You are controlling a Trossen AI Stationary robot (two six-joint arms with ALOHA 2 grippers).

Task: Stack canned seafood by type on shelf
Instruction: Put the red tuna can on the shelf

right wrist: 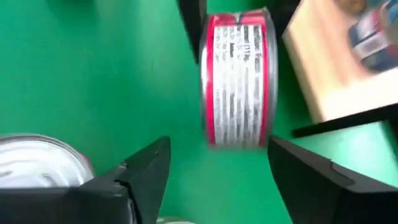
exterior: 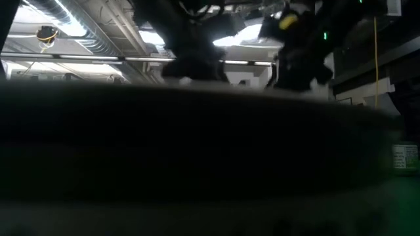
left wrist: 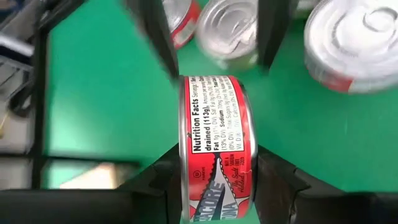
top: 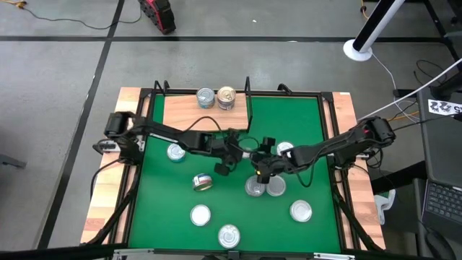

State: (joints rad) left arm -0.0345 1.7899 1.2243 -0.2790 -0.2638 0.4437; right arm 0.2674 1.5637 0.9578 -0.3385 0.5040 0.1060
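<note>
My left gripper [left wrist: 214,168] is shut on a red-labelled tin of canned seafood [left wrist: 214,143] that stands on edge over the middle of the green mat [top: 247,144]. My right gripper [right wrist: 217,163] is open just beyond it. Its fingers [left wrist: 152,37] stand on either side of the tin's far rim and are apart from it. The shelf [top: 184,110], a light wooden board with black uprights, lies at the mat's far left. A blue tin [top: 206,97] and a gold tin [top: 227,97] stand on it. My left gripper pinches the red tin between its two fingers, one on each flat end [left wrist: 184,165]. The fingers slant down from the table's left. The tin is on edge, its label band facing the wrist camera, and it looks lifted clear of the mat.
Several loose tins stand on the mat near the grippers: two side by side [top: 264,188], one by the right arm [top: 285,149], one at the left [top: 175,152], a tipped blue, white and red one [top: 203,182], and more toward the near edge [top: 229,235]. Wooden table strips flank the mat.
</note>
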